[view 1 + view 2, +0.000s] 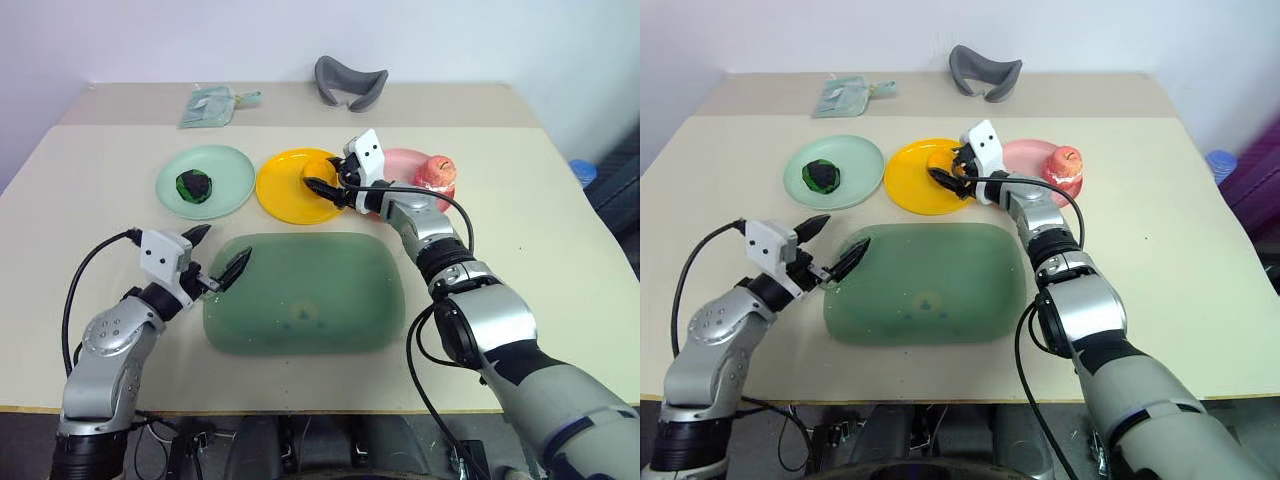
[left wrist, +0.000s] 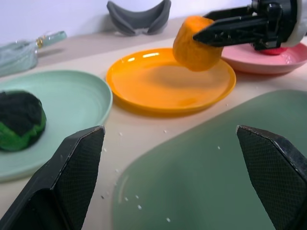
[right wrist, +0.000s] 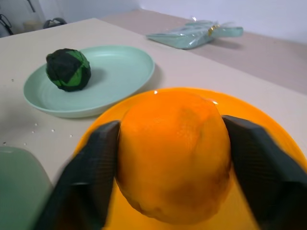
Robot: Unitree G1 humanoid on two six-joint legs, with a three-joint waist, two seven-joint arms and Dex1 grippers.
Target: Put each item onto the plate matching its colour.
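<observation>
My right gripper [image 1: 325, 180] reaches over the yellow plate [image 1: 280, 190], shut on the yellow-orange citrus [image 2: 195, 43]. Its fingers press the fruit's two sides, and the fruit hangs just above the plate's right part. A dark green-black ball [image 1: 194, 185] lies on the pale mint green plate [image 1: 230, 170]. On the pink plate [image 1: 405, 160], at its right side, sits the pink-red apple [image 1: 438, 170]. My left gripper [image 1: 222, 250] is open and empty at the left end of the dark green tray [image 1: 300, 290], pointing toward the plates.
The large tray takes up the table's front centre. At the back lie a grey curved object [image 1: 350, 82] and a clear plastic packet [image 1: 215, 103]. A blue object [image 1: 583, 172] stands beyond the table's right edge.
</observation>
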